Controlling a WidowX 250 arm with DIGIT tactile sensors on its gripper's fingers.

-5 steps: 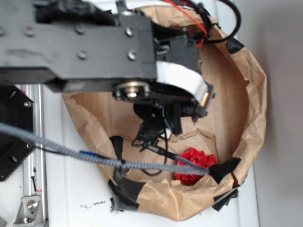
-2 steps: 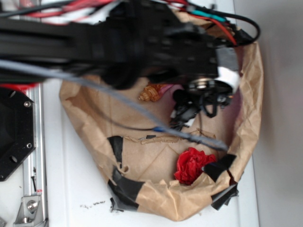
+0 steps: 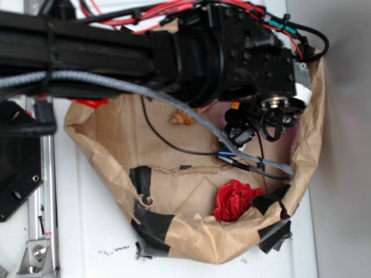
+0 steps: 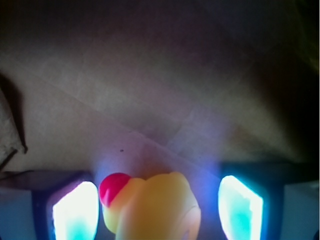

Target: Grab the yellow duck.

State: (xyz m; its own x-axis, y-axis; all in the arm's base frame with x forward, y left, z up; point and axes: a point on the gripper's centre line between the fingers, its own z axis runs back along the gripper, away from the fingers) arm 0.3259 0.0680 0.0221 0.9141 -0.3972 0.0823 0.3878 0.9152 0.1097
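Note:
The yellow duck (image 4: 152, 207) fills the bottom of the wrist view, its red beak (image 4: 114, 186) pointing left. It lies on the brown paper between my two glowing fingers. The left finger pad (image 4: 75, 212) is almost at the beak, while a gap shows between the duck's body and the right pad (image 4: 240, 207). My gripper (image 4: 157, 212) is open around the duck. In the exterior view the gripper (image 3: 255, 124) hangs low at the right side of the paper bag, and the arm hides the duck.
The brown paper bag (image 3: 191, 240) with rolled-down walls and black tape patches (image 3: 151, 223) encloses everything. An orange-brown seashell (image 3: 182, 119) lies at the back left. A red fabric flower (image 3: 235, 200) sits at the front right. A grey cable (image 3: 255, 165) droops across the bag.
The arm has swung from the bag's middle to its right side, uncovering the seashell. The flower has stayed in place.

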